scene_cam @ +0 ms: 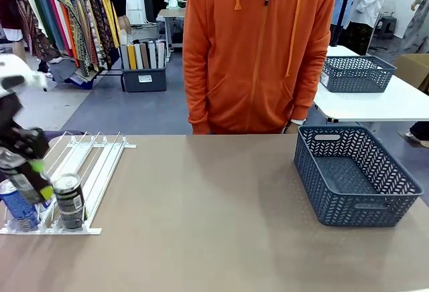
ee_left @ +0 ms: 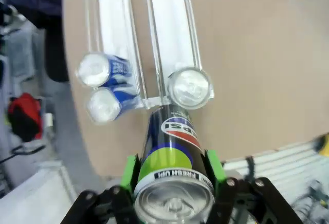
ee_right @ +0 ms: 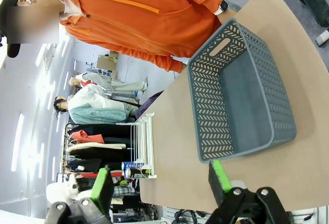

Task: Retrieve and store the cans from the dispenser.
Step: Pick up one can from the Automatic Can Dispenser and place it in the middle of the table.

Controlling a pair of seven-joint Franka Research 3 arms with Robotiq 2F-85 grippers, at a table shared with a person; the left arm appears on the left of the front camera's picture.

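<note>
My left gripper is shut on a dark can with a green band and a red-white-blue logo, lifted and tilted just above the front of the dispenser. The held can hangs at the table's left edge. In the clear dispenser rails, a silver-topped dark can stands at the front lip, with two blue-and-white cans beside it. From the front, a dark can and a blue can stand at the lip. My right gripper is open and holds nothing, hovering off the table's near right.
A dark grey lattice basket sits on the table's right side, its basket wall close ahead of the right gripper. A person in an orange hoodie stands at the far edge. Bare brown tabletop lies between dispenser and basket.
</note>
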